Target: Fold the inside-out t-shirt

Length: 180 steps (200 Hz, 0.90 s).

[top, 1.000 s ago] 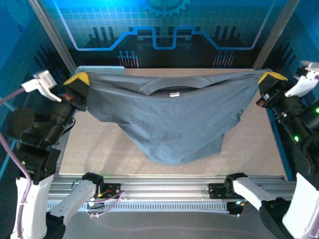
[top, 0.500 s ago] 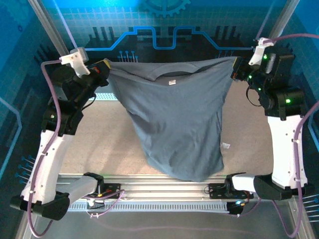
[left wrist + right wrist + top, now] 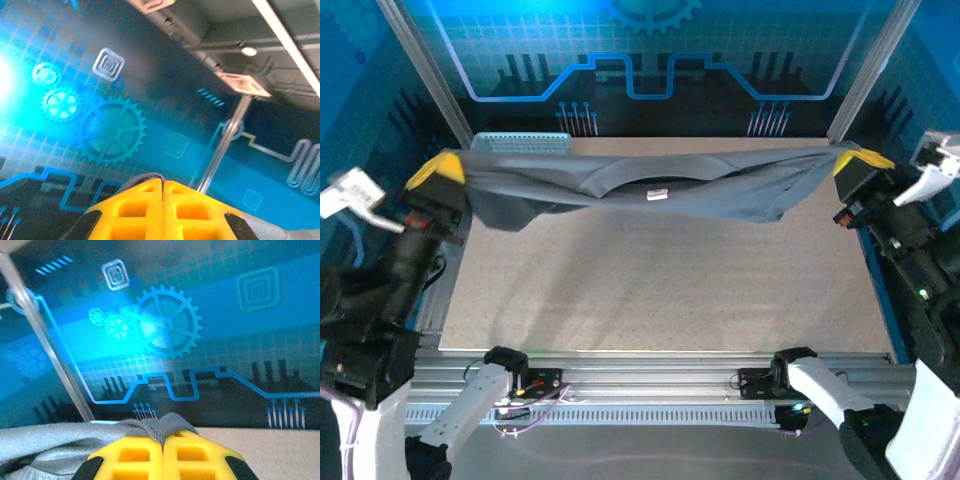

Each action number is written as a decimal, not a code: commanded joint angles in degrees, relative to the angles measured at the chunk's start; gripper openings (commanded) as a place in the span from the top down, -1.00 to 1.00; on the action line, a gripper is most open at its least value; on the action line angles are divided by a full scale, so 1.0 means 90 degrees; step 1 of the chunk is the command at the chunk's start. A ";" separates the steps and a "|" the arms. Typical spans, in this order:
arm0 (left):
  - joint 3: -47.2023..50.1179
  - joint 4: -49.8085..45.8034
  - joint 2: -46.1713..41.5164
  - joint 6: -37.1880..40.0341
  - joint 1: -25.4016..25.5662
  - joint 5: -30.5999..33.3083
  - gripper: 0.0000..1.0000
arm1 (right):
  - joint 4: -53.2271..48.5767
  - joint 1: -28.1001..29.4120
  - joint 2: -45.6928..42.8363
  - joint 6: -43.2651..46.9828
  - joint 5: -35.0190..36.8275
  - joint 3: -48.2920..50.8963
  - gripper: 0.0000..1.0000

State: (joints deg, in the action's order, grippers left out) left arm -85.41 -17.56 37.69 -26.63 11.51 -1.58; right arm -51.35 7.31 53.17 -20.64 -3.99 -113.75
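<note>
I've got the t-shirt (image 3: 740,195) stretched wide in the air between both arms, above the far edge of the table (image 3: 660,300), with a small white tag (image 3: 657,194) showing near the collar. The left tool (image 3: 435,170) is clenched on one end and the right tool (image 3: 863,160) on the other — yellow fingers pinched over grey cloth. A light blue basket (image 3: 520,142) sits just behind.

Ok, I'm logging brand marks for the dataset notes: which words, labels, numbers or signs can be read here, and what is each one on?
No text here is legible.
On the inside-out t-shirt, the white tag at the collar: too small to read.
On the blue backdrop: gears, squares and circuit lines, but no words or numbers.
</note>
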 commanded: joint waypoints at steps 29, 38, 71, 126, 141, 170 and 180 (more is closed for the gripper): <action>-0.0329 0.0331 0.0150 0.0083 -0.0041 -0.0237 1.00 | 0.0362 -0.0091 0.0086 -0.0065 -0.0109 -0.0425 1.00; -0.0368 0.0326 0.0313 0.0100 -0.0042 -0.0218 1.00 | 0.0368 -0.0091 0.0210 -0.0033 0.0031 -0.0443 1.00; -0.0583 0.0115 0.1316 0.0156 -0.0045 0.0046 1.00 | 0.0469 -0.0094 0.0928 0.0114 0.0498 -0.0373 1.00; -0.0221 0.0151 0.3339 0.0300 -0.0039 0.0606 1.00 | 0.1498 -0.0129 0.2000 -0.0045 0.0639 0.1557 1.00; -0.0066 0.0365 0.4015 0.0285 -0.0048 0.0612 1.00 | 0.1826 -0.0132 0.2468 -0.0146 0.0612 0.2084 1.00; -0.0285 0.0613 0.5720 0.0235 -0.0049 0.0733 1.00 | 0.2325 -0.0237 0.3749 -0.0326 0.0970 0.2564 1.00; -0.0610 0.0557 0.6417 0.0194 -0.0065 0.0779 1.00 | 0.2328 -0.0297 0.4363 -0.0418 0.1091 0.2437 1.00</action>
State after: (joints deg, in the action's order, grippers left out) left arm -87.05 -14.90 85.23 -25.32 11.51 2.90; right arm -36.07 6.72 84.53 -22.00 2.15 -91.44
